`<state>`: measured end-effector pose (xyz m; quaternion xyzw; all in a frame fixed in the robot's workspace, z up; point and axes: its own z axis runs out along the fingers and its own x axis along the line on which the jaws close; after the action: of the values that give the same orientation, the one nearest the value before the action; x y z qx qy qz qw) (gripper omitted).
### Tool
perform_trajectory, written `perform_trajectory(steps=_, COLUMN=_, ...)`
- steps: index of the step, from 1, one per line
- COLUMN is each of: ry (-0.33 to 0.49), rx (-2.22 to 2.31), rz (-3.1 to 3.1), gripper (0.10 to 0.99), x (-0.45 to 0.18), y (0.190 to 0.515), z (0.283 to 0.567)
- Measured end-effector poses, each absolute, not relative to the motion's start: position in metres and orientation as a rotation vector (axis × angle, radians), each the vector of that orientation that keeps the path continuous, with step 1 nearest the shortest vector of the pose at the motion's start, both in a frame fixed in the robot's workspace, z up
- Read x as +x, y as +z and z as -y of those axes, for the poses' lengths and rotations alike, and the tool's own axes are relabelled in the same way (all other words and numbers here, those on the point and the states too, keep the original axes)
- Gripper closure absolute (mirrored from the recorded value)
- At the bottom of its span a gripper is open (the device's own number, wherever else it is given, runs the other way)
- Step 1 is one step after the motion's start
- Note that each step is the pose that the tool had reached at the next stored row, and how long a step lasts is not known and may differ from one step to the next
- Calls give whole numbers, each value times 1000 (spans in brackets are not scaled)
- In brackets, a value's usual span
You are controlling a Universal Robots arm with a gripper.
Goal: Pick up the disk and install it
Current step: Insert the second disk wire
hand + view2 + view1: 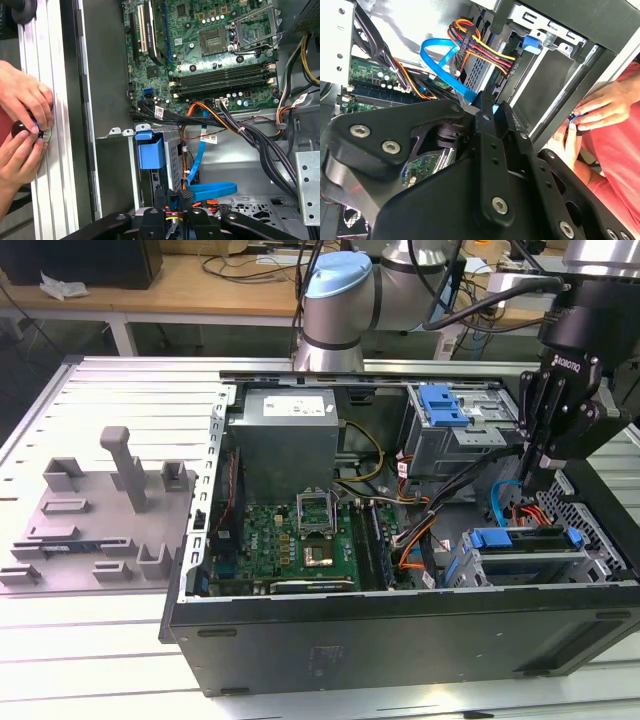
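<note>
The open computer case (pixel 400 635) lay on the table, with the disk (pixel 525 543) sitting in the drive cage (pixel 455 570) at the near corner on the exterior view's right. The gripper (pixel 532 478) hung just above it, jaws part open with nothing between them. Seating the disk well seemed to call for a straight, even push, clear of the blue cable (pixel 442 67) and a person's hands (pixel 22 125) at the case edge.

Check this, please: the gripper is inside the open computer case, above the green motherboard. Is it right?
No. The gripper is inside the open computer case, but above the drive bay at the exterior view's right, not the motherboard.
</note>
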<state>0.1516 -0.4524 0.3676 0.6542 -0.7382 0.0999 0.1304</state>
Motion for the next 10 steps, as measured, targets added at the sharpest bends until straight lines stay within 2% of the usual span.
perform_trajectory(steps=10, ry=263, rx=1916, rz=2160, gripper=859, x=152, y=365, z=454)
